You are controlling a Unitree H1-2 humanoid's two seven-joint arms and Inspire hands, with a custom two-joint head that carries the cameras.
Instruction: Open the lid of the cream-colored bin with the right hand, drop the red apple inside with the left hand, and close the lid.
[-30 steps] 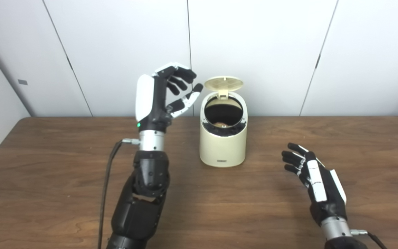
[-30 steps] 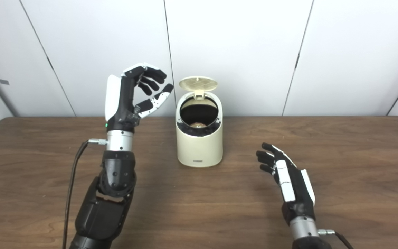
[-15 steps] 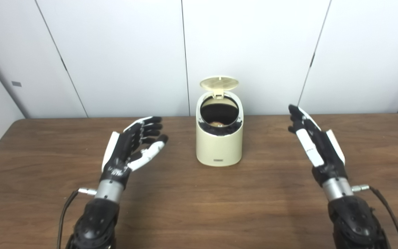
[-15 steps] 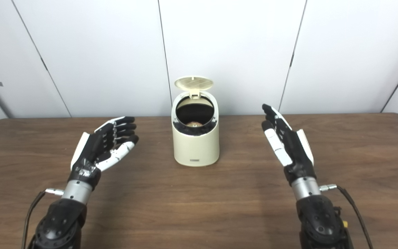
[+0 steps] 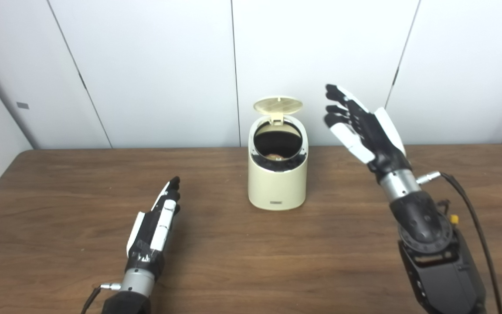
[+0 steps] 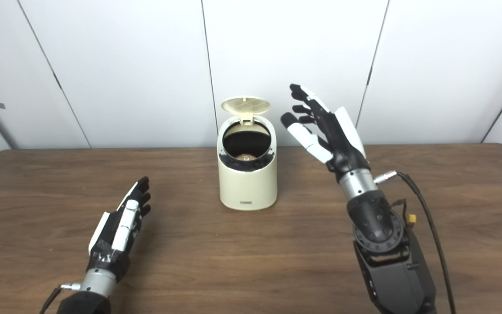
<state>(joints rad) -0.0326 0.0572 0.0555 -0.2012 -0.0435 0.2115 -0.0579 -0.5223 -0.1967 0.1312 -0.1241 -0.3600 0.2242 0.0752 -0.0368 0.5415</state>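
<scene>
The cream-colored bin [image 5: 277, 183] stands at the middle back of the wooden table [image 5: 242, 257]. Its round lid [image 5: 277, 104] is tipped up and back, open. The apple [image 5: 273, 155] shows dimly inside the dark opening. My right hand [image 5: 360, 124] is raised, open and empty, to the right of the bin at lid height, fingers spread toward the lid. My left hand [image 5: 155, 224] is open and empty, held low over the table at the front left, well away from the bin.
White wall panels [image 5: 146, 65] stand right behind the table's back edge. A black cable [image 5: 473, 205] hangs from the right wrist.
My right hand has risen and moved left toward the open lid. My left hand has dropped from beside the bin to low over the table at the front left. The camera shifted slightly.
</scene>
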